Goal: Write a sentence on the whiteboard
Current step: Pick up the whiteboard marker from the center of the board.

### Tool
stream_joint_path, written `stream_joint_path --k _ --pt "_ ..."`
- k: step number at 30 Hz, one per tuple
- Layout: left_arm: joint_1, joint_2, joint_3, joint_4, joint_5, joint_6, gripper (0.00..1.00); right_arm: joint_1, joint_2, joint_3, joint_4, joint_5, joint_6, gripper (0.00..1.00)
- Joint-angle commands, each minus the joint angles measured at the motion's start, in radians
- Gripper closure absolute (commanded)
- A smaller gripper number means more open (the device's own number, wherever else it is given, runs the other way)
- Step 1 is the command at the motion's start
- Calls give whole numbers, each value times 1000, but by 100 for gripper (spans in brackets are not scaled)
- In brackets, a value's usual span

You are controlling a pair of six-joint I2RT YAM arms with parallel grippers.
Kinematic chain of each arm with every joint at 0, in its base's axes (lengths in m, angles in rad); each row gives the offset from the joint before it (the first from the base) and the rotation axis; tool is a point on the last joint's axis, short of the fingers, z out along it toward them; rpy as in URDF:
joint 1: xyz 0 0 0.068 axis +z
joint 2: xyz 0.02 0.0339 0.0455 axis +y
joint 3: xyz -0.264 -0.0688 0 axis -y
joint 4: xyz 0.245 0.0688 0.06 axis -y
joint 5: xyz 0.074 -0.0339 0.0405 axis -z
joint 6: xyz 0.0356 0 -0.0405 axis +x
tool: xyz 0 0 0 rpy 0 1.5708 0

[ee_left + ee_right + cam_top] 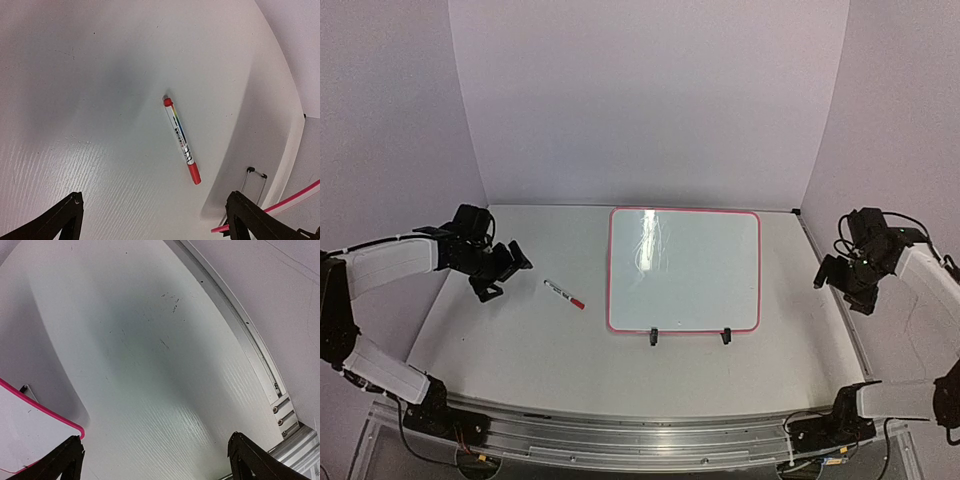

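The whiteboard [684, 268] with its red-pink frame leans on a wire stand in the middle of the table; only glare streaks show on it, no sentence. A marker [564, 294] with red cap and red end lies flat to the left of the board, and it shows in the left wrist view as the marker [181, 139]. My left gripper [500, 270] hovers open left of the marker, nothing between its fingers. My right gripper [840, 283] hangs open at the table's right edge, beside the board's corner [30, 440], empty.
The stand's black feet [654, 337] stick out at the board's front edge; its wire [256, 181] shows in the left wrist view. A metal rail [240, 335] runs along the table's right edge. Lilac walls close off the back and sides.
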Motion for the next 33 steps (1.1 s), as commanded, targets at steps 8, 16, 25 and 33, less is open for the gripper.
stream_joint_path --k 8,16,25,33 --pt "-48 263 264 -152 -141 -130 1 0 -124 -112 168 -82 -99 2" --pt "-125 613 611 -313 -222 -170 11 0 -114 -144 167 -108 -101 2" --pt "-169 777 749 -400 -239 -222 27 0 -222 -209 168 -44 -122 5" --pt "-217 824 758 -446 -223 -266 38 0 -214 -225 168 -10 -127 5"
